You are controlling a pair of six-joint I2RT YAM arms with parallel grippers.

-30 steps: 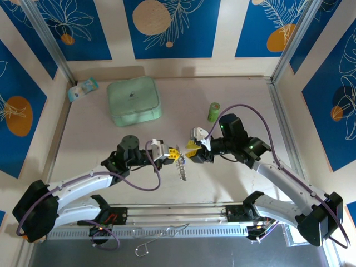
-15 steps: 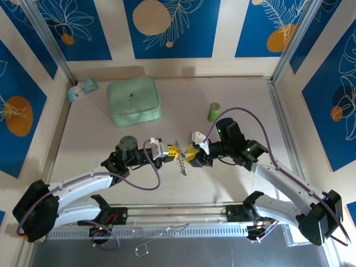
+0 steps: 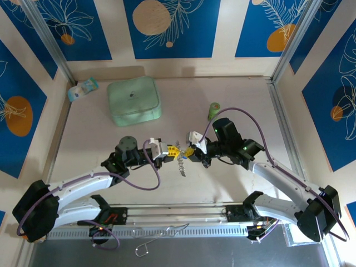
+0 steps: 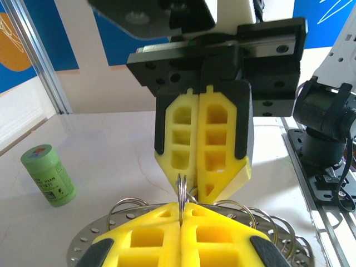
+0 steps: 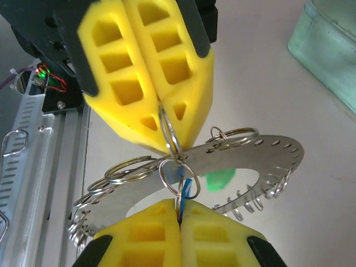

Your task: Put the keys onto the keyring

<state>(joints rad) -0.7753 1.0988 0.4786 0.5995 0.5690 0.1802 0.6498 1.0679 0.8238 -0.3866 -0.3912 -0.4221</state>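
The left claw (image 3: 173, 150) and the right claw (image 3: 190, 151) meet tip to tip above the middle of the counter (image 3: 239, 183), somewhat nearer its near edge. Both claws are fully closed, with no gap at the tips.

The keyring (image 5: 261, 153) hangs between the two claws, clear of the counter surface. It is a flat silvery ring with a perforated rim that carries many small split rings. The left claw is clamped on one split ring (image 5: 168, 132) at the keyring's rim. The right claw is clamped on the blue-headed key (image 5: 188, 188), whose blue part sits just above the seam of the tips and touches a second small loop. A blurred green patch (image 5: 221, 179) shows through the hollow centre; its identity cannot be determined.

The mint-green case (image 3: 134, 100) lies near the far left corner. The green cylinder (image 3: 213, 111) stands upright toward the far edge, beyond the right claw.
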